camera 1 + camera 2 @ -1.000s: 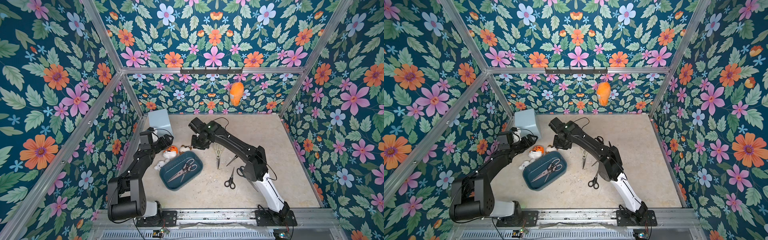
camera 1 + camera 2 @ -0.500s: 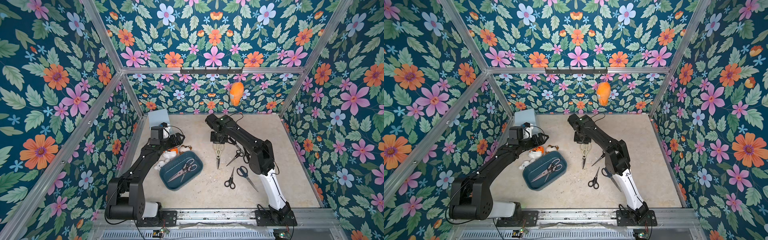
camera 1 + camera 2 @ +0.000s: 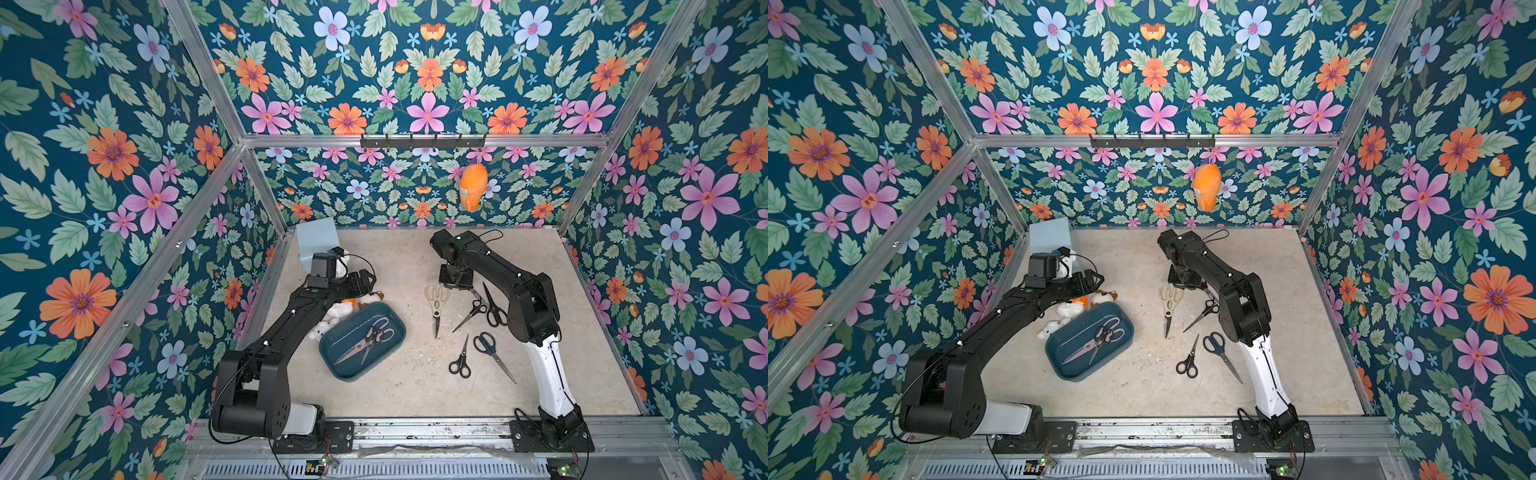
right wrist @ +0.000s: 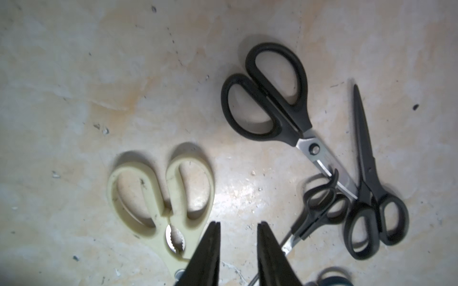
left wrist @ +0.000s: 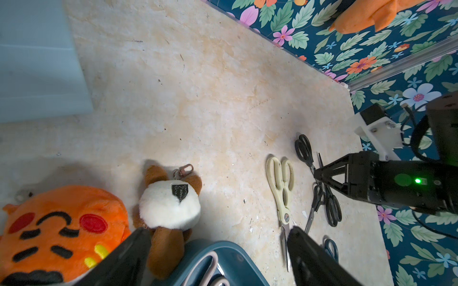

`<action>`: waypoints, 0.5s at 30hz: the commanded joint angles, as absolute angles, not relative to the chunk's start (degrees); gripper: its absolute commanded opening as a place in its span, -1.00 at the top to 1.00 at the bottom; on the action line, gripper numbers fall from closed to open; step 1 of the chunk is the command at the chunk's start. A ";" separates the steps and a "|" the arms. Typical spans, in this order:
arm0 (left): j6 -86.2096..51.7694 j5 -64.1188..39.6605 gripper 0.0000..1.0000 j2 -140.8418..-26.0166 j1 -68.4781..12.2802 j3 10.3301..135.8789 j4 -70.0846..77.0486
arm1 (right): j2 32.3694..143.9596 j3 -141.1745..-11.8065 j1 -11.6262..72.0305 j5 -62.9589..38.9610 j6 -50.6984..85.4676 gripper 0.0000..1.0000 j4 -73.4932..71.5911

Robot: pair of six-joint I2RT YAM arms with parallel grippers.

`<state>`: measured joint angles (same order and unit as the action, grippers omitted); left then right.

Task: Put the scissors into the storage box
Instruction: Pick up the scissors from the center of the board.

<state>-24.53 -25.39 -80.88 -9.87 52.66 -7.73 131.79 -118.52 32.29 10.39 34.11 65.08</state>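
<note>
By the pale block (image 3: 316, 239), the left gripper (image 3: 360, 281) hangs over the plush toys (image 3: 340, 309), fingers spread wide and empty. Just right of the toys lies the box (image 3: 353, 366), with two pairs (image 3: 365, 338) inside, blades crossing. Further right, on the table (image 3: 395, 395), lie cream shears (image 3: 436, 305). The right gripper (image 4: 238, 224) points down beside their handles, fingers slightly parted, nothing between. Beyond it three black pairs (image 4: 366, 173) overlap. Nearer the front lie a small black pair (image 3: 460, 361) and a blue pair (image 3: 490, 351).

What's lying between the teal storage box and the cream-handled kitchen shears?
Nothing: in both top views only bare tabletop separates the storage box from the cream-handled shears.
</note>
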 commanded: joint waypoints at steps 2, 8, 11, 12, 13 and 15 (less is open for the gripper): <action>-24.69 -24.28 -0.83 -81.07 -10.24 52.99 -7.73 | 134.17 -120.69 32.34 7.65 34.94 0.43 63.14; -24.70 -22.54 -0.84 -80.53 -10.29 52.80 -7.82 | 136.78 -122.41 32.32 8.00 34.72 0.45 64.47; -24.52 -22.07 -0.84 -80.49 -10.30 52.89 -7.90 | 137.03 -121.76 32.34 8.43 34.80 0.45 64.50; -24.50 -21.99 -0.84 -80.54 -10.32 52.94 -7.91 | 137.10 -121.48 32.33 8.52 34.80 0.46 64.40; -24.52 -21.97 -0.84 -80.65 -10.36 53.06 -7.91 | 137.03 -121.28 32.33 8.61 34.80 0.46 64.30; -24.52 -22.07 -0.84 -80.71 -10.32 53.16 -7.91 | 137.11 -120.78 32.29 8.36 34.63 0.47 64.16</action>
